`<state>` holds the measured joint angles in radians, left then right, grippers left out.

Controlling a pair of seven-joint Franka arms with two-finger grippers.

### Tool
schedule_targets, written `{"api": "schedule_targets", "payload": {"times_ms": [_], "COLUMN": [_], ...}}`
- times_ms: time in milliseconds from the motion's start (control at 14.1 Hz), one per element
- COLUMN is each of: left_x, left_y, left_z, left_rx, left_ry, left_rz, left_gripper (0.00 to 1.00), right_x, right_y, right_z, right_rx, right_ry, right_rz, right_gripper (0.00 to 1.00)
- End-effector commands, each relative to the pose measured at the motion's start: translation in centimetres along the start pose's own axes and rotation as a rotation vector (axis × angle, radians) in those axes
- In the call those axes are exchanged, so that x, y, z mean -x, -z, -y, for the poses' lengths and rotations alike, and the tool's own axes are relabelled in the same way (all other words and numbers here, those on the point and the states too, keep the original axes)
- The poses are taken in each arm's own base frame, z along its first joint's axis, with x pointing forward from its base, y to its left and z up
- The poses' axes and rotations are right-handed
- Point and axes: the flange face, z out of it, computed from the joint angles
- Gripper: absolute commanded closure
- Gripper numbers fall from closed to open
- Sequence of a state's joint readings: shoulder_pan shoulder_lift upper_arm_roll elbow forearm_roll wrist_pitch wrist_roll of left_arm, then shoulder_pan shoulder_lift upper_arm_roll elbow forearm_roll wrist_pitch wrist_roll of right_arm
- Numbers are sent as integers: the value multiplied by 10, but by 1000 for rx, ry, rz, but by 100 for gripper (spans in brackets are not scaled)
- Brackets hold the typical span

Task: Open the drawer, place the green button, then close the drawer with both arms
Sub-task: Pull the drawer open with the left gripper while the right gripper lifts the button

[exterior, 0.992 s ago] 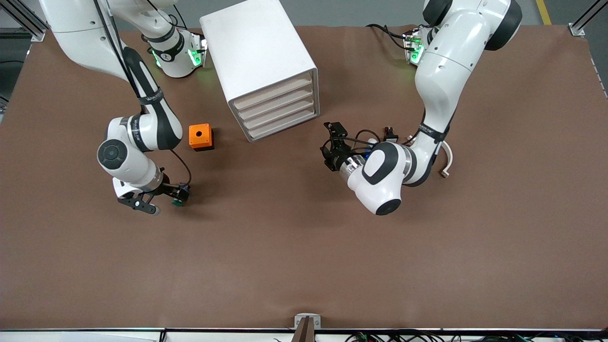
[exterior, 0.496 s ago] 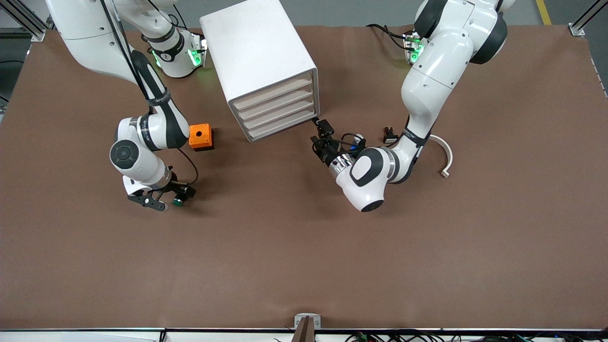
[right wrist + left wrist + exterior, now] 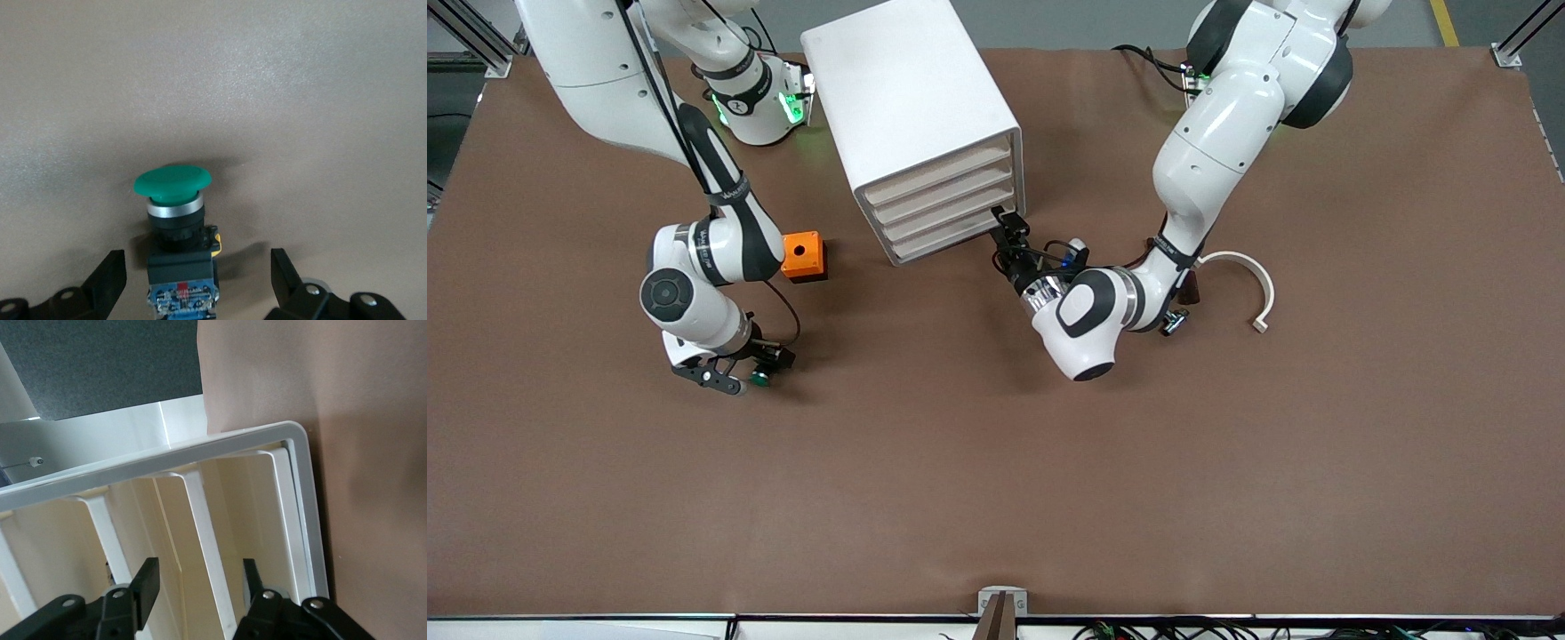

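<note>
**A:** At the corner of the cabinet (image 3: 907,98) toward the left arm's end: left gripper (image 3: 1007,233), partly open, right against the end of the lowest drawer (image 3: 951,238). All four fronts shut.

**B:** Catch only that one front, then. Pull straight out and slowly, to avoid dragging the cabinet across the counter (image 3: 996,498).

**A:** And the right gripper (image 3: 734,378)?

**B:** Spread wide, low on the counter, flanking the button (image 3: 760,379), untouched, nearer the camera than the orange cube (image 3: 802,255). Best to close on the black body, not the green cap.
</note>
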<state>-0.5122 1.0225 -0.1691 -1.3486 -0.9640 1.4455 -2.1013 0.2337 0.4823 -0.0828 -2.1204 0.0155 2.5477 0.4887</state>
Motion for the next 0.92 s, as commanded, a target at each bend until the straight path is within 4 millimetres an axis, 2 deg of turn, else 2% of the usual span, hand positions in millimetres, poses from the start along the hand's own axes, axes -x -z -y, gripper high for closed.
{"api": "schedule_targets", "payload": {"times_ms": [0,142,213,354,638,850], "left_x": [5,8,10,10,12,10], "left_y": [-16,-29,-35,-39,-64,-74], "left_z": [0,0,1,-1,-4,-8], "left_rx": [-31,-38,-39,-41,-49,-56], "left_ry": [18,21,19,20,16,44], "left_rz": [-14,-32,-43,-49,-93,-106], "left_gripper": [42,43,42,43,57,69], "right_x": [5,5,6,5,2,-3], "right_y": [-1,1,1,3,12,23], "right_z": [1,0,1,2,4,5], "right_rx": [6,8,7,5,-1,-2], "right_ry": [-14,-14,-14,-39,-39,-42], "right_rz": [17,20,19,15,8,8], "right_gripper": [38,82,97,100,100,100]}}
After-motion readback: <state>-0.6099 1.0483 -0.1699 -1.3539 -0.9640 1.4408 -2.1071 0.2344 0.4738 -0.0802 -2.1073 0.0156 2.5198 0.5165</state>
